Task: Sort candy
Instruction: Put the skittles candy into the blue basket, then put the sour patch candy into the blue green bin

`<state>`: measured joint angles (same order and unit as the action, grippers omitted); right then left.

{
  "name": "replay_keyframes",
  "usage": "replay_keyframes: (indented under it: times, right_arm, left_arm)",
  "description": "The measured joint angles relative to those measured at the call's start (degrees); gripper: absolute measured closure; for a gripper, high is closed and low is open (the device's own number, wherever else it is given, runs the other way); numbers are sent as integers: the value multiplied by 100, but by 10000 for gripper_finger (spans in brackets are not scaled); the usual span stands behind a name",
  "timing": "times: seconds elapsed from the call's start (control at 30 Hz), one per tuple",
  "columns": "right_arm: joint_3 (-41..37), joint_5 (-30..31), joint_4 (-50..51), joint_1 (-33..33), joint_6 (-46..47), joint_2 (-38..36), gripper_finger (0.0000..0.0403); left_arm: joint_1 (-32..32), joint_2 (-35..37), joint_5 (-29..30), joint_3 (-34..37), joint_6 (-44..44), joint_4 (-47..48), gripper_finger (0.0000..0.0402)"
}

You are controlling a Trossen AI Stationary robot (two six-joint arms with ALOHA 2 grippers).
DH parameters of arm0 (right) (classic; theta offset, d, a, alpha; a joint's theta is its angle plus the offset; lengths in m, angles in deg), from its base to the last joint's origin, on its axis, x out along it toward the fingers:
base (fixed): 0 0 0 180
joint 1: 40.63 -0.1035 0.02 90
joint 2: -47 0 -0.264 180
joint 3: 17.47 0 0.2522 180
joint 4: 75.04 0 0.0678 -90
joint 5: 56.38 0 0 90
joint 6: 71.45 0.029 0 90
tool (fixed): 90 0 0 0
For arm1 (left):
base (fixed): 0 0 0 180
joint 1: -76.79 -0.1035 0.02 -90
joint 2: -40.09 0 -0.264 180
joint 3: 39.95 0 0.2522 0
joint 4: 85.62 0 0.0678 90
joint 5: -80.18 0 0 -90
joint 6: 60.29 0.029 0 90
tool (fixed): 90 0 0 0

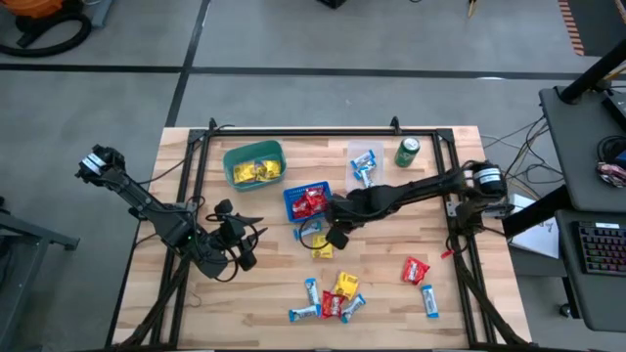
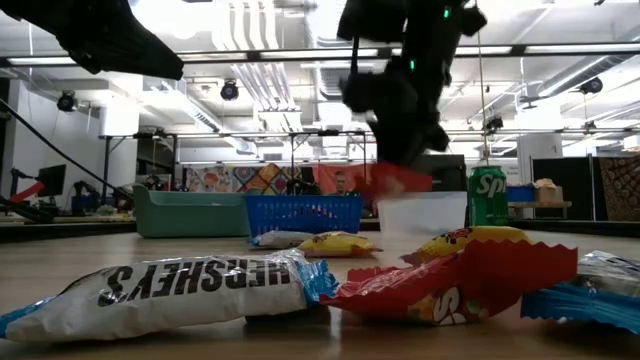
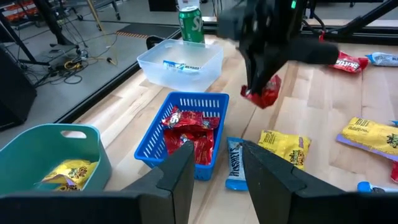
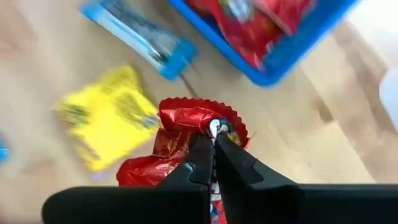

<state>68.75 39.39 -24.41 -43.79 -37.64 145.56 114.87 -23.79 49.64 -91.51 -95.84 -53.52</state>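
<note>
Your right gripper point(image 4: 214, 140) is clamped tight on the crimped edge of a red candy point(image 4: 186, 134), and in the left wrist view that packet point(image 3: 264, 93) hangs clear of the wood, right of centre in the frame. In the high view the gripper sits at the picture's middle, just right of the blue basket point(image 1: 290, 198), which already has red wrappers in it. So you are in the carry step: one red piece lifted, not yet dropped.

The next move, as I read it, calls for bringing the packet over the blue basket's opening and only then parting the fingers (the grip is on a thin edge, so a quick swing could shake it loose).

Your left gripper point(image 3: 211, 163) waits at the lower left of the high view, fingers partly apart with nothing between them.

Other candy still to sort: a yellow packet point(image 1: 321, 250) and a blue-and-white bar point(image 3: 235, 163) lie just below the basket, a mixed cluster point(image 1: 331, 298) sits at lower centre, and two more pieces lie lower right. The green basket point(image 1: 235, 159) at upper left holds yellow ones; the clear tub point(image 1: 354, 154) holds blue.
</note>
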Motion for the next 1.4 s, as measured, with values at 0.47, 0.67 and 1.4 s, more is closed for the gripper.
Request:
replay_keyframes:
  times: [0.47,0.67,1.4]
  right_arm:
    - [29,1680,-3217,407,-1103,264,394]
    - [157,1572,-3244,545,-888,613,374]
    - [221,-2237,-2205,302,-943,-87,252]
  left_arm:
    - [-2,0,2,0,2,-1,284]
    - [-2,0,0,0,6,5,284]
    - [-3,0,-4,0,-101,-21,284]
